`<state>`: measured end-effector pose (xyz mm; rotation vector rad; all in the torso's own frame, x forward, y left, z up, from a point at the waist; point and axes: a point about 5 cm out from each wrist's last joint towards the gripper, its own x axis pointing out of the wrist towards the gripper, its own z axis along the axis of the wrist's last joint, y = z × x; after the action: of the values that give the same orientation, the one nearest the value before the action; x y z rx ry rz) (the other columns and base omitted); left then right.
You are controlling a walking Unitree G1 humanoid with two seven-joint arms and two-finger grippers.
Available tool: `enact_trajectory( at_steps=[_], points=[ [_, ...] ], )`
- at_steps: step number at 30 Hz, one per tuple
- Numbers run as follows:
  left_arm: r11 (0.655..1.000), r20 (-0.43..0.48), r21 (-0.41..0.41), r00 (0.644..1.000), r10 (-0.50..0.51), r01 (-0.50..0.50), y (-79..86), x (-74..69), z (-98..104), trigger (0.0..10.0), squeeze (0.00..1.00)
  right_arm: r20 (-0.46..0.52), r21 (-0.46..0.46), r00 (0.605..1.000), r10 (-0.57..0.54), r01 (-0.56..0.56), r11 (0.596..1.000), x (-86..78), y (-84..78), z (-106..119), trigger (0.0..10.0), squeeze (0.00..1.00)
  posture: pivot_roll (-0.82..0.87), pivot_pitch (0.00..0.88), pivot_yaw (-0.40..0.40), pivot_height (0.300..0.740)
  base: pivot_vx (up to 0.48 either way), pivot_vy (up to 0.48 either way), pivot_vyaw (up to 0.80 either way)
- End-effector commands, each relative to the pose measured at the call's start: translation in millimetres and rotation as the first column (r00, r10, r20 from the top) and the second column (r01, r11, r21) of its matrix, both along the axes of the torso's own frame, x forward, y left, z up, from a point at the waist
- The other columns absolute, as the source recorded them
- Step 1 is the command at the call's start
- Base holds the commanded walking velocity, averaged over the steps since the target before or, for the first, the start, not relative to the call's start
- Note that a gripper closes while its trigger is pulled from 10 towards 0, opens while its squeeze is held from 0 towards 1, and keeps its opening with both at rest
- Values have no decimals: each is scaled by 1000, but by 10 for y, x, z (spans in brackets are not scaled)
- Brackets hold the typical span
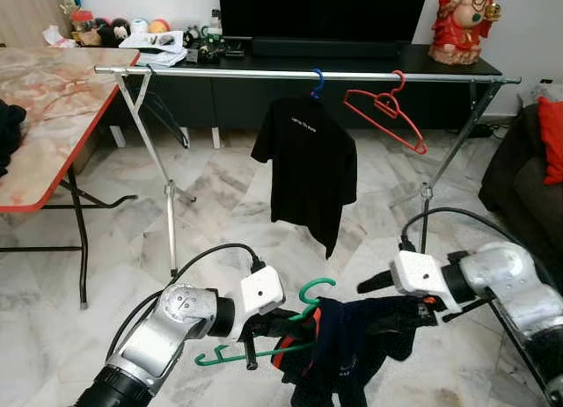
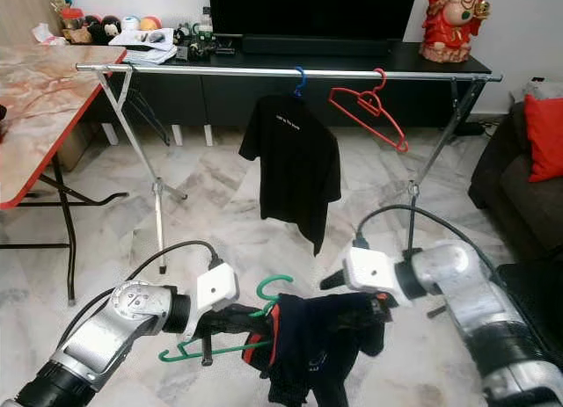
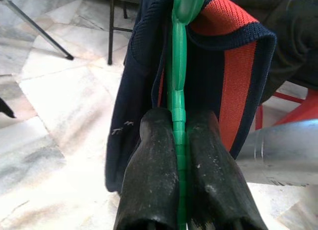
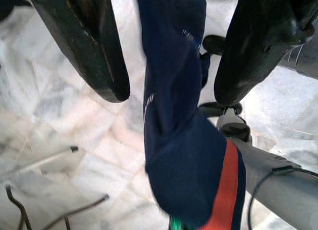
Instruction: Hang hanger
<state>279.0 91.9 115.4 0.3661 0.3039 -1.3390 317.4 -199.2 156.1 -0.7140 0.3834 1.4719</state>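
Left gripper [image 3: 180, 155]: down low in front, both fingers pinched tight on the green hanger [image 1: 264, 348], gripping its thin bar.
Green hanger: held low over the marble floor [image 1: 220, 205], well short of the rail, hook pointing up between the two arms.
Navy garment [image 1: 347, 345]: dark blue with a red stripe, draped on the green hanger, sagging toward the floor.
Right gripper [image 4: 169, 56]: fingers spread wide either side of the garment, gripping nothing.
Drying rack rail [image 1: 264, 73]: further back, carrying a black t-shirt [image 1: 308, 165] on a blue hanger [image 1: 317, 82], plus a bare red hanger [image 1: 387, 112] beside it.
Table [image 1: 44, 134]: off to the left.
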Motion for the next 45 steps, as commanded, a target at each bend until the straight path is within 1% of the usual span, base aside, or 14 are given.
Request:
enact_trajectory(
  at_steps=[1,4,11,14,18,22,23,24,37,45],
  points=[
    [999,49,-6,998,-39,39,-50,8,124,10000,0,12,4,1000,24,-24,1000,4,5,3,10000,0,-45,80,-71,740,0,0,0],
    [998,54,-3,997,-55,55,-79,8,147,10000,0,23,-7,999,29,-29,1000,19,33,-66,10000,0,-43,82,-71,740,0,0,0],
    [996,61,0,994,-90,90,-131,-5,187,10000,0,-30,11,998,53,-53,999,0,87,-162,10000,0,-37,85,-72,740,0,0,0],
    [993,68,-6,991,-119,119,-195,-20,233,10000,0,-38,22,997,60,-59,998,1,134,-234,10000,0,-32,86,-74,740,0,0,0],
    [989,72,-12,987,-144,145,-242,-43,262,10000,0,-45,31,997,57,-56,998,10,168,-269,10000,0,-30,87,-75,740,0,0,0],
    [989,73,-10,986,-148,149,-253,-48,261,10000,0,-70,35,995,73,-70,997,-4,183,-292,10000,0,-30,87,-75,740,0,0,0],
    [989,73,-9,986,-149,150,-255,-48,261,10000,0,-75,34,994,73,-71,997,-7,184,-300,1569,0,-30,88,-76,740,0,0,0],
    [989,74,-8,986,-149,150,-258,-48,263,10000,0,-91,31,993,74,-71,997,-12,179,-317,0,0,-28,88,-76,740,0,0,0],
    [989,79,-7,986,-149,150,-266,-43,274,10000,0,-126,19,989,80,-78,997,-31,151,-359,0,0,-28,89,-75,740,0,0,0],
    [989,100,-12,985,-143,145,-289,-16,303,10000,0,-158,30,982,102,-99,995,-64,186,-404,0,0,-27,86,-75,740,0,0,0]
  ],
)
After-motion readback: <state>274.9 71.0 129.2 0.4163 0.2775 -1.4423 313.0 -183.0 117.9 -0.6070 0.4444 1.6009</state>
